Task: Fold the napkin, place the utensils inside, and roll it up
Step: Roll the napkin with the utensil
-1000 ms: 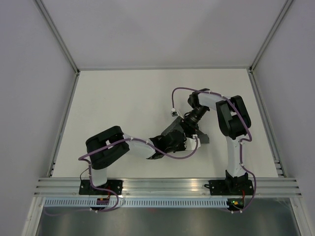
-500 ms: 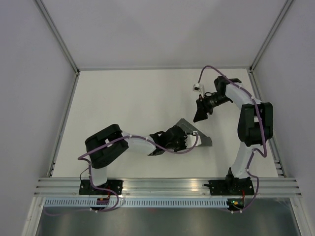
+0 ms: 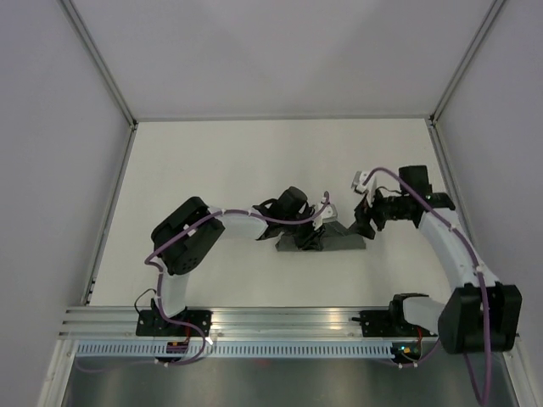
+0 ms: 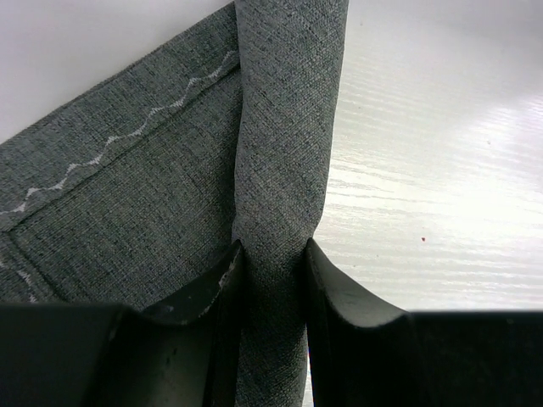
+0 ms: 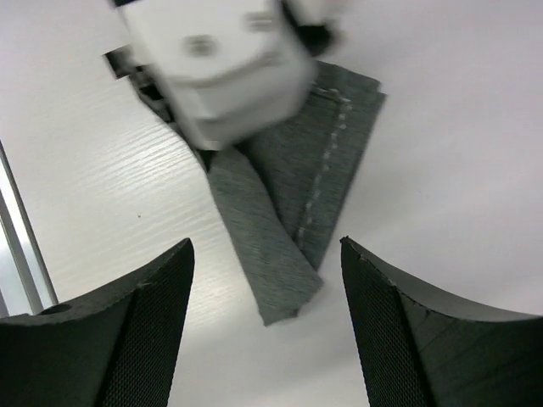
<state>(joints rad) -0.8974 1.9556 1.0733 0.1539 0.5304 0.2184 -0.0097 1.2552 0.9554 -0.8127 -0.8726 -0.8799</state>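
Observation:
The dark grey napkin point(image 3: 339, 240) lies as a narrow rolled and folded bundle near the table's middle. In the left wrist view its rolled part point(image 4: 284, 153) runs up between my fingers, with a flat flap point(image 4: 127, 212) carrying a pale stitched line on the left. My left gripper point(image 3: 312, 237) is shut on this roll. My right gripper point(image 3: 365, 222) is open and empty, high above the bundle's right end point(image 5: 271, 254), which shows between its fingers point(image 5: 136, 339). The pink utensil is hidden or out of view.
The white table point(image 3: 212, 170) is ringed by white walls and a metal rail point(image 3: 288, 322) at the near edge. The left arm's white camera housing point(image 5: 221, 68) looms close in the right wrist view. Purple cables point(image 3: 254, 216) run along both arms.
The left gripper has turned the bundle. The right arm swung out to the far right, then came back high over the bundle's right end, open.

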